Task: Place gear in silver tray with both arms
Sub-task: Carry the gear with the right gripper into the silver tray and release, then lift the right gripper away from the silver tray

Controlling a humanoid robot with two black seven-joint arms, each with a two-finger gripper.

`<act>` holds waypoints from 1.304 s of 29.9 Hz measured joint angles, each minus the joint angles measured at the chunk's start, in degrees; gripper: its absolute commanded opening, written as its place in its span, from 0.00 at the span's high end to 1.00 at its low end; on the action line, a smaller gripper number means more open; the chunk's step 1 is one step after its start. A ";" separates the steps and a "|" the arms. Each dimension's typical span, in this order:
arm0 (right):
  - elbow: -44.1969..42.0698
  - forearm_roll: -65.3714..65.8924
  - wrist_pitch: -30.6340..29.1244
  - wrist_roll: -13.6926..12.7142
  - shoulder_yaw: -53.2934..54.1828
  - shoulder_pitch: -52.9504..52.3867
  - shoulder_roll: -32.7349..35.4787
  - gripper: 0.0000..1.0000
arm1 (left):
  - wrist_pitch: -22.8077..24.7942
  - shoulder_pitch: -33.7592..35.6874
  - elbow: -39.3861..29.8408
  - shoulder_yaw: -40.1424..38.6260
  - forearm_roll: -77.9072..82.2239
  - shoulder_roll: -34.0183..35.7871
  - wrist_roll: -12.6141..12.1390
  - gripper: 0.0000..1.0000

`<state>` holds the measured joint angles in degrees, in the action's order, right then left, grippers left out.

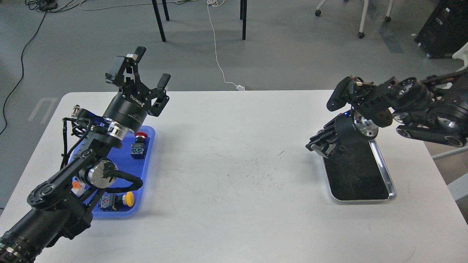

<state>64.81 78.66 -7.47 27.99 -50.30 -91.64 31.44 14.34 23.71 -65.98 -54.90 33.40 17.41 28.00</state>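
The silver tray (388,174) lies at the right of the white table, its dark bottom bare. My right gripper (321,146) points down and left over the tray's far left corner; it is dark and its fingers are nearly closed. My left gripper (153,66) is raised above the far end of a blue plastic tray (148,153), pointing up and away, with its fingers spread open. A small silvery bit shows by its left finger; I cannot tell what it is. No gear shows clearly anywhere.
The blue tray holds a red push-button (140,136), a yellow push-button (128,199) and other small parts, partly hidden by my left arm. Chair legs and a white cable lie on the floor beyond the table (234,175).
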 measured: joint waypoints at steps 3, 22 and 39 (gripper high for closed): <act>-0.39 0.37 -0.01 0.01 -0.16 2.39 3.63 0.88 | 0.00 0.00 -0.02 0.01 0.01 -0.48 0.00 0.02; -4.53 0.33 1.04 0.00 1.87 13.25 5.39 0.70 | 0.06 0.01 -0.37 0.31 0.09 -0.73 0.00 0.02; -2.62 -8.21 1.39 0.00 23.45 16.85 13.39 0.01 | 0.00 -0.07 -0.39 0.62 0.12 -0.03 0.00 0.02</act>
<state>62.20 70.44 -6.08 28.00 -26.85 -74.79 44.83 14.34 23.64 -66.38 -54.29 33.52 17.38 28.00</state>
